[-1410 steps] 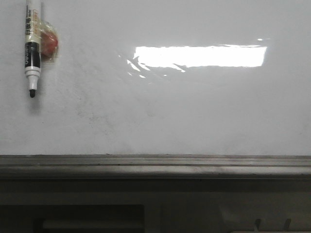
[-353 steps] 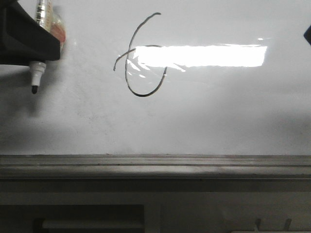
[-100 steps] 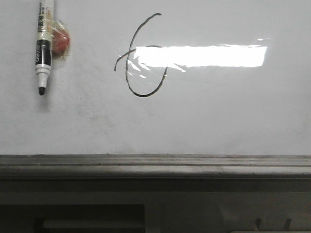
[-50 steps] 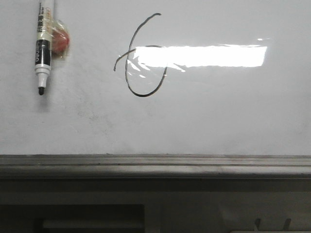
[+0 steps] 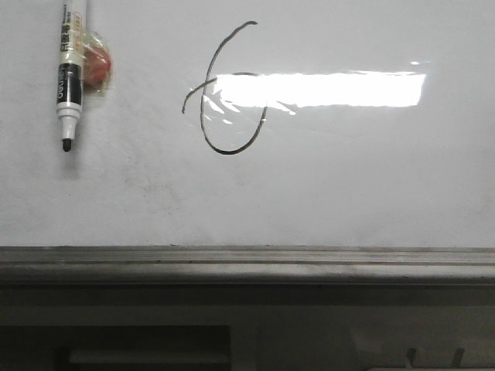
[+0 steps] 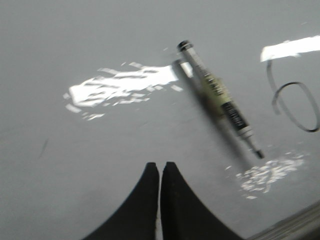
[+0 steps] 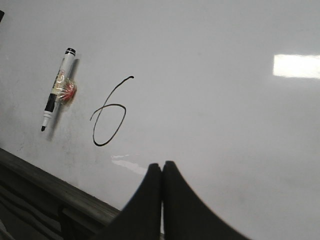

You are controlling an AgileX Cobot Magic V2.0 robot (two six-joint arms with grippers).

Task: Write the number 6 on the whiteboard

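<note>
The number 6 (image 5: 226,93) stands drawn in thin black line on the whiteboard (image 5: 325,185), up toward eleven o'clock from the board's middle in the front view. Its tall upper stroke curves up toward one o'clock, its loop closes below, and a small tail sticks out at nine o'clock. The loop's right side runs into the bright rectangular light reflection (image 5: 325,89).

Well off at nine o'clock from the digit, a marker pen (image 5: 69,77) sits against the board, tip pointing to six o'clock, with a small reddish object (image 5: 97,68) touching its right side. A grey metal rail (image 5: 247,263) runs along the board's lower edge.

The left gripper (image 6: 160,172) has its jaws closed together on nothing, near the pen but apart from it. The right gripper (image 7: 161,172) is likewise closed and empty, apart from the digit.
</note>
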